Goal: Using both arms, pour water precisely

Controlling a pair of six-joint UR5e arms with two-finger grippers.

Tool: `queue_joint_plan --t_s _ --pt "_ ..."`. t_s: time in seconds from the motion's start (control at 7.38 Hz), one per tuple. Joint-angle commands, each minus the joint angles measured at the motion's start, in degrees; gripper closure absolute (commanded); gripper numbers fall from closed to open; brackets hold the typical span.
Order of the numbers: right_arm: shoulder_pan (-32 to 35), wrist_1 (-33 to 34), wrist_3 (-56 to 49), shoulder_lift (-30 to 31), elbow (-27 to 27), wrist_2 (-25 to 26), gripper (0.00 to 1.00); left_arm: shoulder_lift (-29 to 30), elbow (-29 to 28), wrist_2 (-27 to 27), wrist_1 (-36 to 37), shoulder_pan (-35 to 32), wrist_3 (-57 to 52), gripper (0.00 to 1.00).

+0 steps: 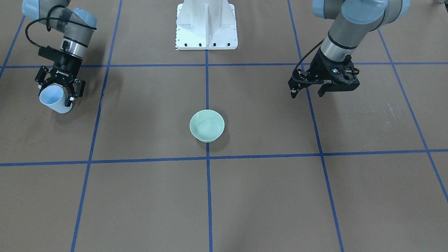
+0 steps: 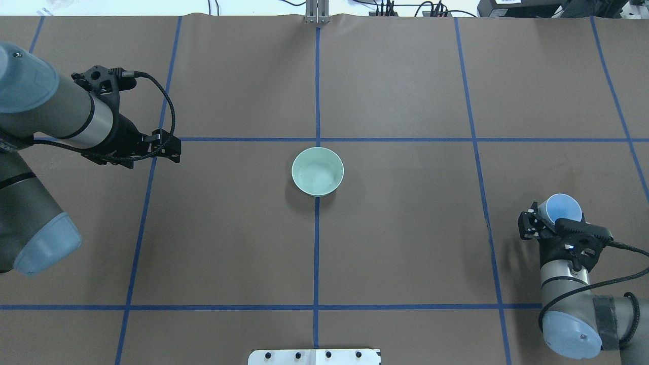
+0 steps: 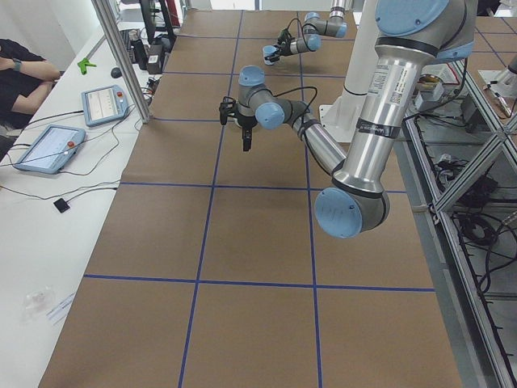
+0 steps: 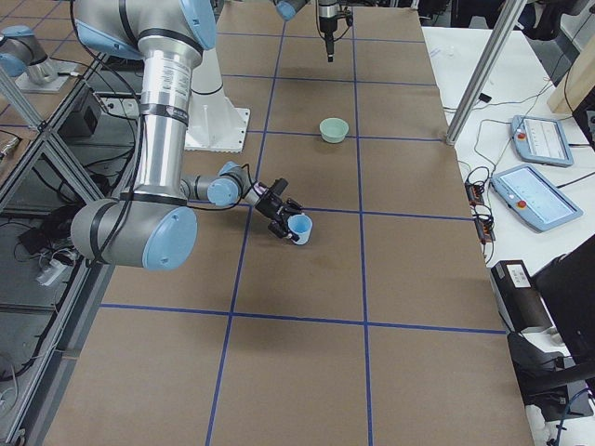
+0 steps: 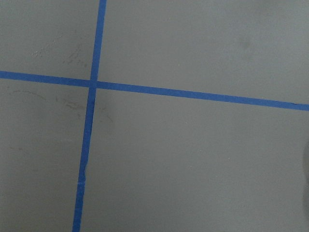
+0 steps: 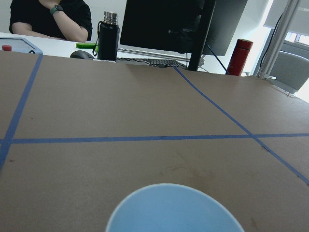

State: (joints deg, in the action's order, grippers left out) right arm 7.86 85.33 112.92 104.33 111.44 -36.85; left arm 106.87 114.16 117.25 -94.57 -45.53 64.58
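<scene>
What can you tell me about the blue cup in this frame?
The blue cup is a plain pale blue cup, plastic by its look, with no handle in view. It stands upright, its open mouth facing up. The right claw is open around it, one finger on each side. It is out on the robot's right, well apart from the green bowl. No water can be made out inside.

Grey tubular arms (image 1: 344,33) with pale blue joint caps, looping black cables, black grippers (image 1: 59,91).
</scene>
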Motion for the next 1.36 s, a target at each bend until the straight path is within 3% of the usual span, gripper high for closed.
queue_joint_plan --t_s 0.0,0.14,0.41,0.68,0.95,1.22 --pt "-0.04 0.01 -0.42 0.87 3.06 -0.67 0.0 0.09 -0.07 0.0 0.09 0.0 0.02 0.0" --pt "-0.21 0.1 -0.68 3.92 8.05 -1.2 0.0 0.09 -0.07 0.0 0.09 0.0 0.1 0.0" --pt "-0.56 0.1 -0.86 6.84 9.5 -1.2 0.0 0.09 -0.25 0.09 0.0 0.0 0.19 0.0" --pt "1.53 0.19 -8.02 8.95 16.84 -2.95 0.0 0.44 -0.16 0.0 -0.26 1.05 1.41 0.0" --pt "13.17 -0.16 -24.85 6.7 23.18 -13.18 0.01 8.74 -2.43 -2.18 -0.7 6.66 9.54 0.0" --pt "28.72 -0.07 -45.59 -2.25 22.95 -29.42 0.01 19.2 -10.75 -4.04 -0.61 10.55 14.94 0.0"
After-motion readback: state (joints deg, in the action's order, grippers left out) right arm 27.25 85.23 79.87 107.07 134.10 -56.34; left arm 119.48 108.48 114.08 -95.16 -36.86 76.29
